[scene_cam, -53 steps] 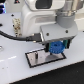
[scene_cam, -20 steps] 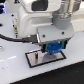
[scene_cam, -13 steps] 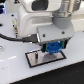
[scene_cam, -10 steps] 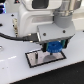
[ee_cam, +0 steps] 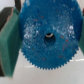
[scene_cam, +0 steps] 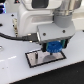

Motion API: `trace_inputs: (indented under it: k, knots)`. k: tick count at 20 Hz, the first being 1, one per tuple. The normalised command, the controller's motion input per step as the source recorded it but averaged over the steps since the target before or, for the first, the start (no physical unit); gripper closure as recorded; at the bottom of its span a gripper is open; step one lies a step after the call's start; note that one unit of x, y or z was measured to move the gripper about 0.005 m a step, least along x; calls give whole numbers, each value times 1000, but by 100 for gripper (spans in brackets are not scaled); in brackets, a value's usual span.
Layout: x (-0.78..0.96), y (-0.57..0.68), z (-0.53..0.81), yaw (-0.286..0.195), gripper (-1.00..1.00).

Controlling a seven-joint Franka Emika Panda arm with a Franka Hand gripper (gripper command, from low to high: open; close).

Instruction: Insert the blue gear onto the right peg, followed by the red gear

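Observation:
The blue gear (scene_cam: 54, 47) hangs just above the exterior view's right end of the black-rimmed grey base plate (scene_cam: 34, 59). My gripper (scene_cam: 54, 48) is shut on it. In the wrist view the blue gear (ee_cam: 47, 37) fills the picture, with the teal fingers (ee_cam: 7, 41) pressed against its toothed edge on both sides and the gripper (ee_cam: 45, 40) centred over its hub. A small dark upright pin (scene_cam: 40, 56) stands on the plate beside the gear. The right peg is just visible under the gear. The red gear is out of view.
The white arm body (scene_cam: 35, 22) and a black cable (scene_cam: 12, 36) fill the exterior view's upper part. The plate lies on a white tabletop (scene_cam: 15, 70).
The gripper has moved slightly left over the plate with the blue gear still in it. Nothing else has moved.

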Motion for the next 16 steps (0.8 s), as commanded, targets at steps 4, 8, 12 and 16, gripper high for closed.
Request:
trace_inputs:
  k: [4,8,12,16]
  knots:
    - [135,-90,-162,0,100]
    - [152,-28,-211,0,100]
    - [118,-15,-240,0,100]
    - [109,7,-152,0,100]
